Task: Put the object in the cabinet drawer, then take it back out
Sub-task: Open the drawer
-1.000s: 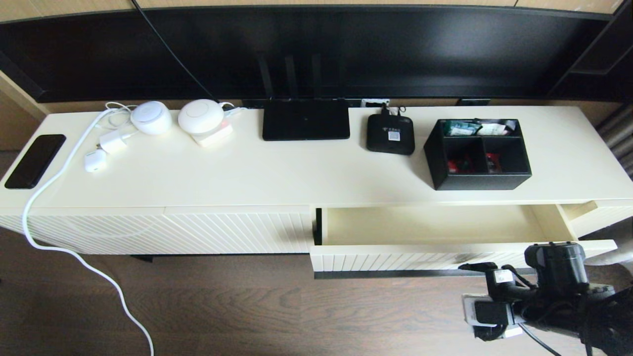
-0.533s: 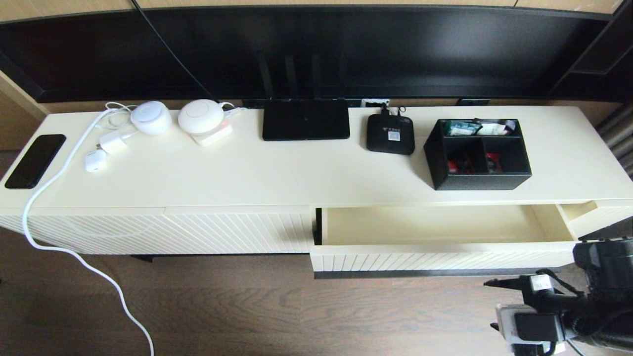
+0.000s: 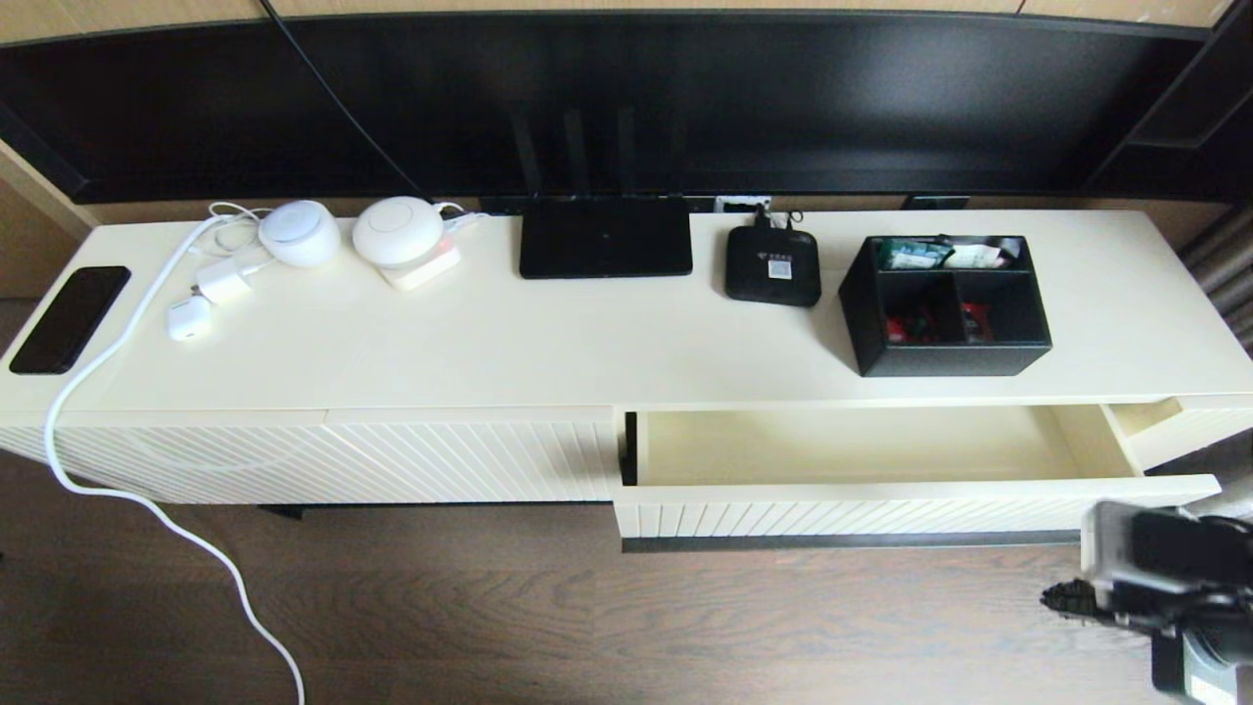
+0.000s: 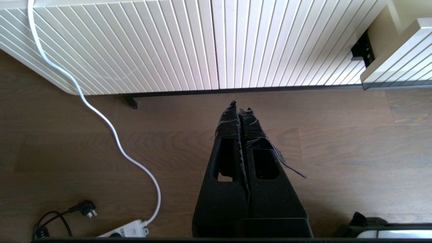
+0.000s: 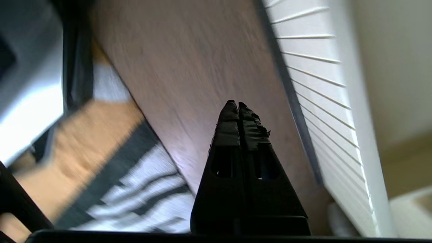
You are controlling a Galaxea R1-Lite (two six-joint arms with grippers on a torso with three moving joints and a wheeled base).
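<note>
The black organizer box [image 3: 945,305], with colourful packets in its compartments, stands on the cabinet top at the right, behind the cabinet drawer [image 3: 861,446]. The drawer is pulled out, its cream interior bare, and its ribbed front [image 3: 842,514] carries the dark handle strip [image 3: 852,540]. My right gripper [image 3: 1062,595] hangs low over the floor in front of the drawer's right end, shut and holding nothing [image 5: 235,104]. Shut and empty too, my left gripper [image 4: 239,106] is above the floor before the ribbed panel [image 4: 202,44]; it is out of the head view.
A flat black router [image 3: 605,237] and a small set-top box [image 3: 772,264] sit left of the box. Two white round devices [image 3: 299,233], a charger and a phone [image 3: 69,318] occupy the top's left end. A white cable [image 3: 127,490] trails to a power strip [image 4: 125,230].
My right arm has drawn back from the drawer front, moving upward and turning. The drawer stays open and the organizer box has not moved.
</note>
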